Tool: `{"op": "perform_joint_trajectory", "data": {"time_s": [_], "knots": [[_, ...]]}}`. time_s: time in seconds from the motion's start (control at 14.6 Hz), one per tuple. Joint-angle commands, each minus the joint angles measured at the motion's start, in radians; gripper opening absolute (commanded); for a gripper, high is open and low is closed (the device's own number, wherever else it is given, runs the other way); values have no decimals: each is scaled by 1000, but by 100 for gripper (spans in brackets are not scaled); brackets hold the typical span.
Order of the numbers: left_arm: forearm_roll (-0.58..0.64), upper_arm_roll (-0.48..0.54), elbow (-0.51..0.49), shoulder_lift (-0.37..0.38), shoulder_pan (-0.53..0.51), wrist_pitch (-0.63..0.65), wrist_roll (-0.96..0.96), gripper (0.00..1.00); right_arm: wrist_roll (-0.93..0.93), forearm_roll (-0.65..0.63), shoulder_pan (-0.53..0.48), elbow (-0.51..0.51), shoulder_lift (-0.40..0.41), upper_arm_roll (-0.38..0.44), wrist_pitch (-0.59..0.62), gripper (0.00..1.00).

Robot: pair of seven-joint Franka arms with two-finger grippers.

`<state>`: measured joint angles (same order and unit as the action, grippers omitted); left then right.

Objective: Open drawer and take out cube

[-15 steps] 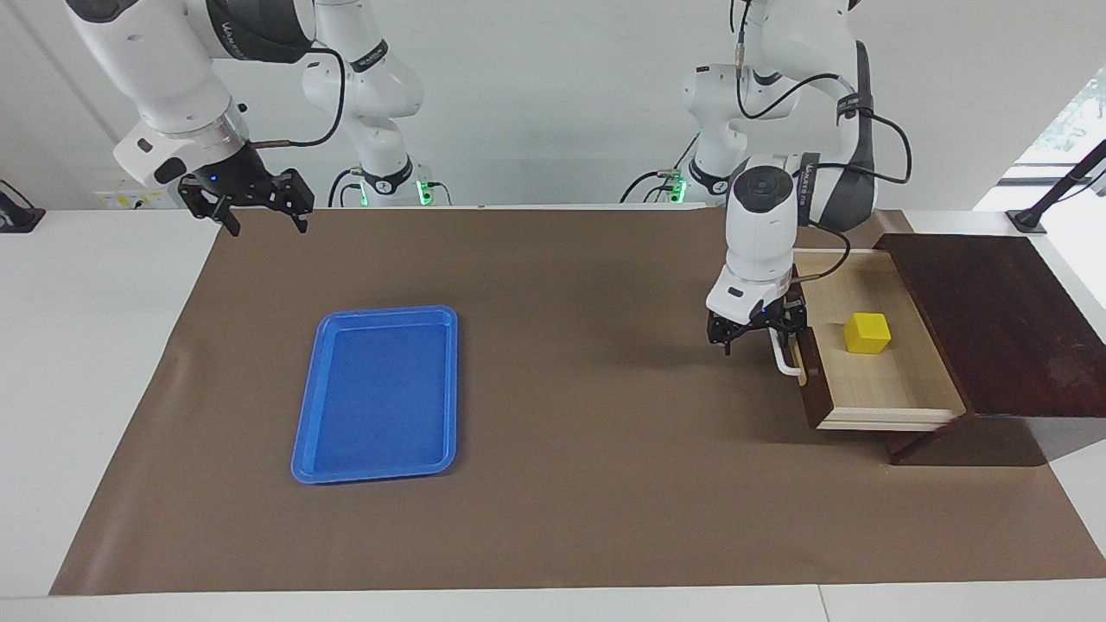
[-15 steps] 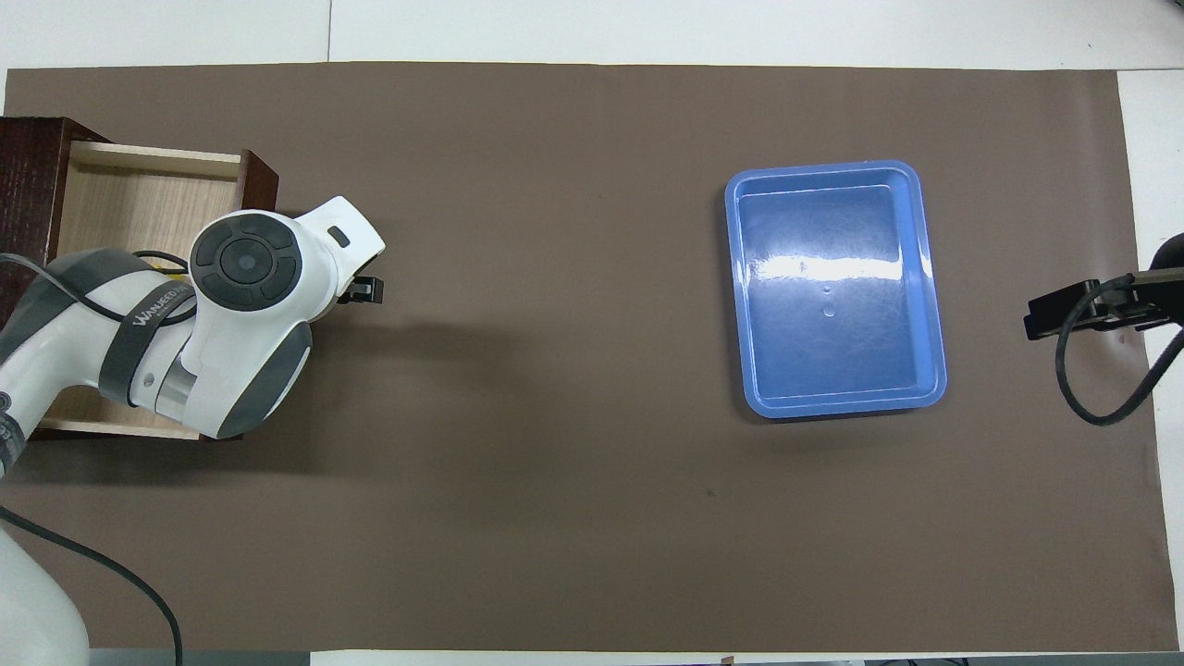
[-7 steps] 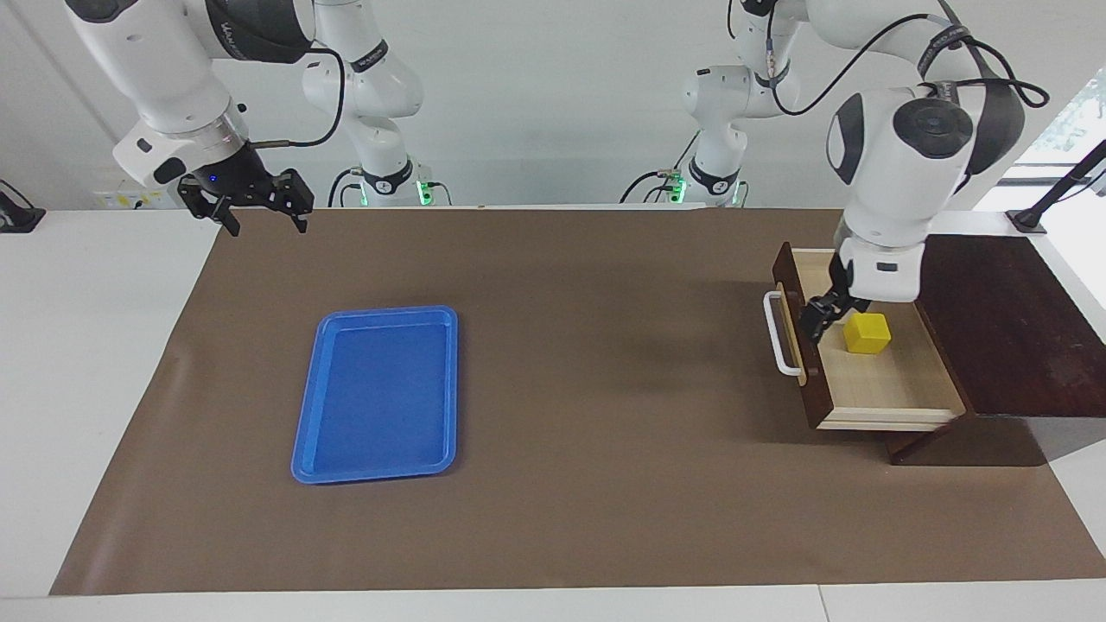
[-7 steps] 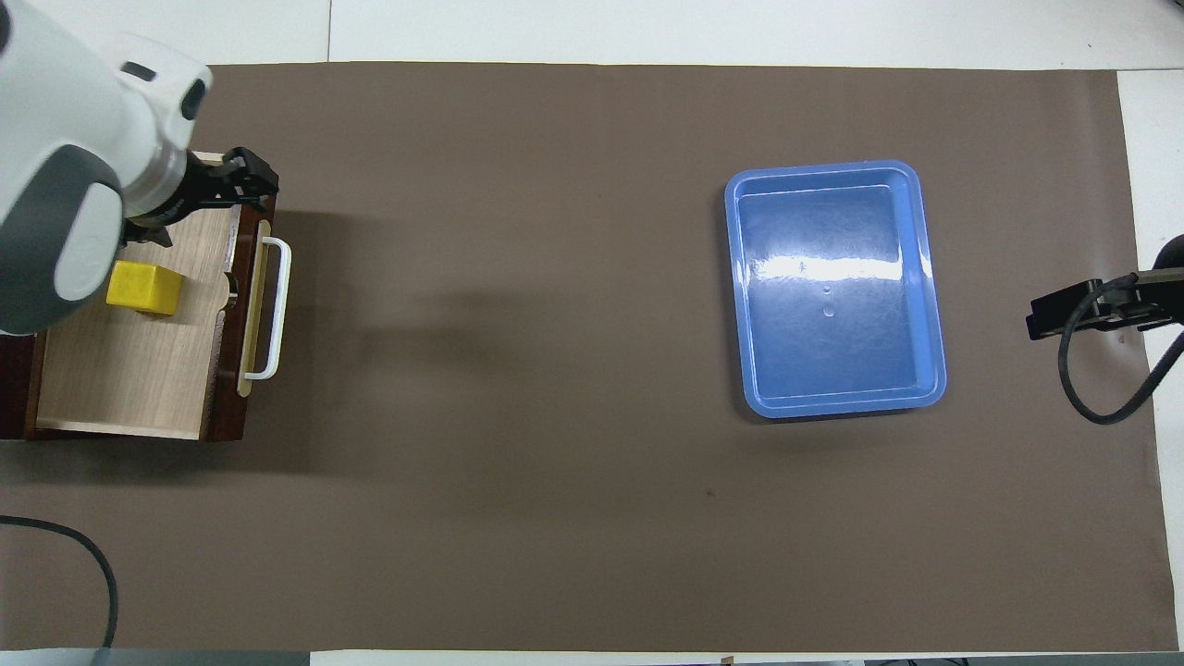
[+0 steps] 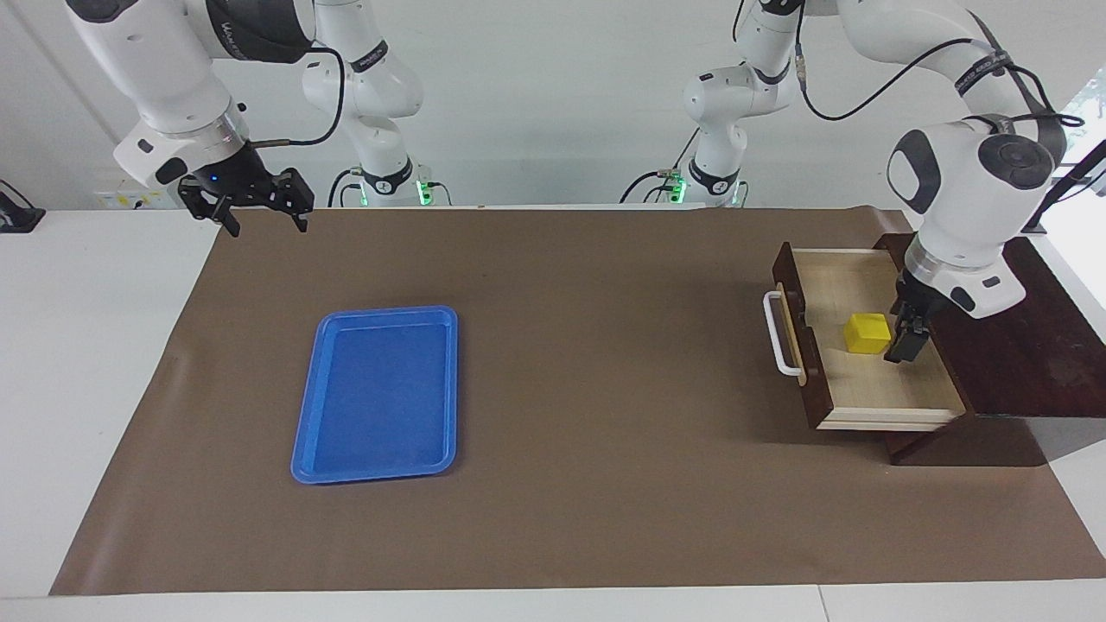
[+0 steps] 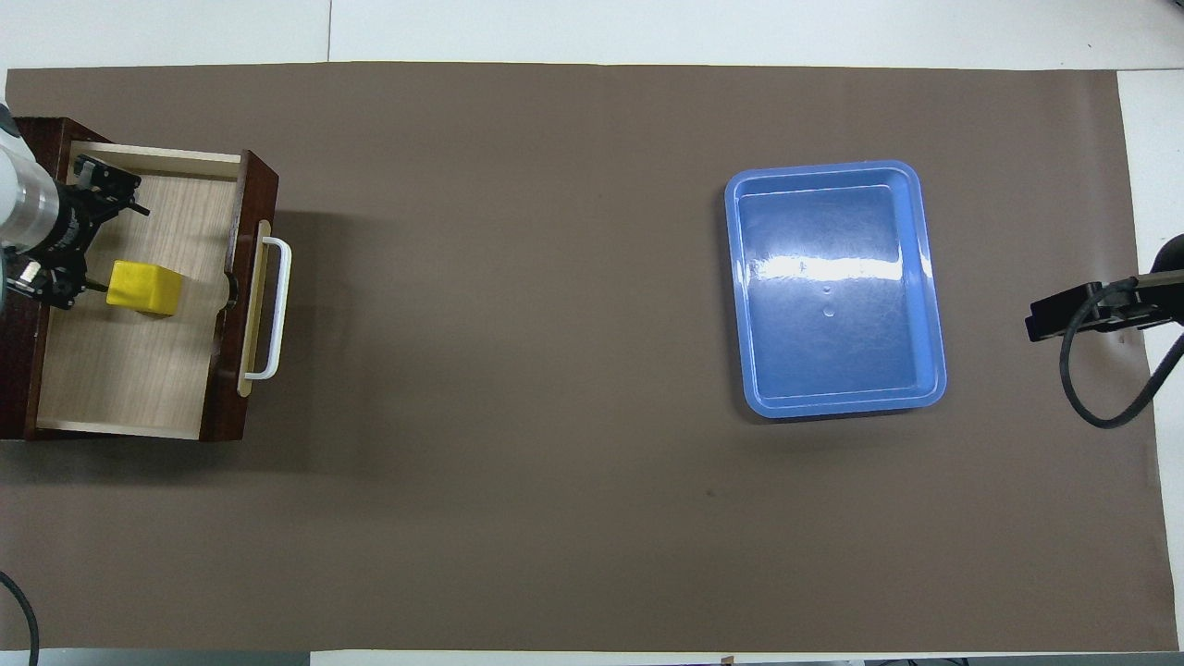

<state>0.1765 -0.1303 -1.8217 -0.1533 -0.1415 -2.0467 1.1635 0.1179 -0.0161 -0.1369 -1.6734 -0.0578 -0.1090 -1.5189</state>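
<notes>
The drawer point(image 5: 819, 380) stands pulled out of its dark wooden box point(image 5: 1002, 320) at the left arm's end of the table, white handle point(image 5: 780, 333) facing the table's middle. The yellow cube point(image 5: 867, 333) rests on the drawer's pale floor point(image 6: 139, 370). My left gripper point(image 5: 905, 326) hangs above the drawer, open, between the cube point(image 6: 143, 289) and the box, with nothing between its fingers. My right gripper point(image 5: 259, 212) waits open above the mat's edge at the right arm's end.
A blue plastic tray point(image 5: 302, 432) lies on the brown mat toward the right arm's end, nothing in it. In the overhead view its rim point(image 6: 832, 404) lies beside the right gripper point(image 6: 1064, 314). The brown mat point(image 5: 587, 345) covers the table between tray and drawer.
My left gripper left the drawer handle, rose over the drawer front and moved in above the drawer beside the cube. The drawer, cube and right arm have not moved.
</notes>
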Motion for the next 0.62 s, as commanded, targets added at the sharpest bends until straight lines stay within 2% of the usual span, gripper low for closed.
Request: {"op": "perform_joint_trajectory", "data": {"time_s": [0.0, 0.34, 0.55], "knots": [[-12, -8, -155, 98, -39, -81, 58, 100, 32, -1, -6, -19, -20, -6, -1, 100], [-12, -8, -169, 104, -41, -85, 59, 100, 23, 5, -4, -32, -27, -6, -3, 100], [-12, -8, -166, 104, -38, -84, 58, 100, -45, 67, -13, -81, -33, -5, -21, 100]]}}
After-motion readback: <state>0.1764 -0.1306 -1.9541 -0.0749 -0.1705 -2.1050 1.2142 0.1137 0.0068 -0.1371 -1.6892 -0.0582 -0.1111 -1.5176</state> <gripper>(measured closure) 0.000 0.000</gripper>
